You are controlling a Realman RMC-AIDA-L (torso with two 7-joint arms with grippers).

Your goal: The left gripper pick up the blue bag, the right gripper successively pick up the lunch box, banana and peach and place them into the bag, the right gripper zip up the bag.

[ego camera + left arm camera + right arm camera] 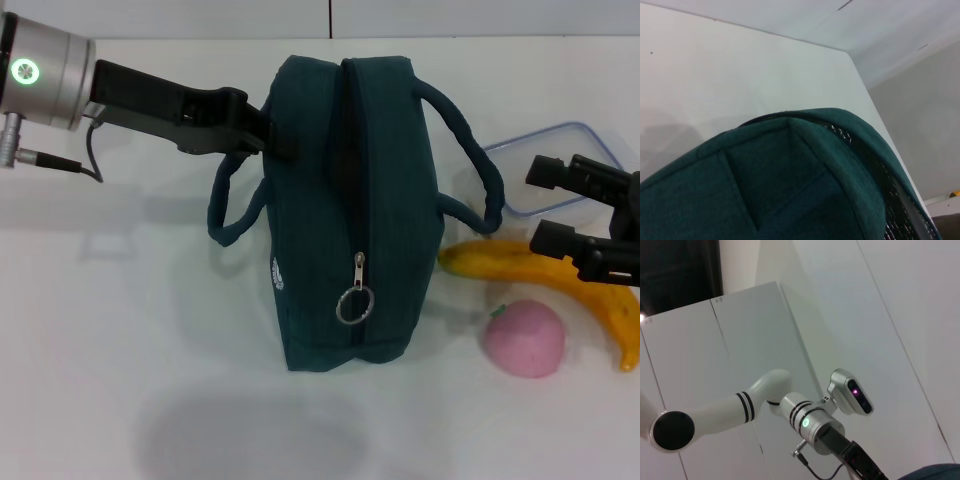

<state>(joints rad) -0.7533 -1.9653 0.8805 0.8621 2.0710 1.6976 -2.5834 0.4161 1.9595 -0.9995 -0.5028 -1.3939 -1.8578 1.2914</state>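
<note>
The blue bag (790, 185) is grasped by the left gripper (262, 135); the lunch box (560, 160), banana (560, 285) and peach (524, 338) are still outside, beside the released right gripper (545, 205).

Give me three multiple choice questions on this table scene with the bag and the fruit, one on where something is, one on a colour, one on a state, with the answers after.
1. Where does the peach lie?
A. inside the blue bag
B. on the table, beside the bag and next to the banana
C. on top of the lunch box

2. What colour is the bag?
A. dark teal-blue
B. red
C. yellow

3. What is the left end effector doing?
A. parked far from the bag
B. holding the banana
C. reaching to the bag's far upper end

Answers: 1 B, the peach rests on the bare tabletop just under the banana. 2 A, the fabric reads teal-blue in the head and left wrist views. 3 C, its tip meets the bag near a handle.
</note>
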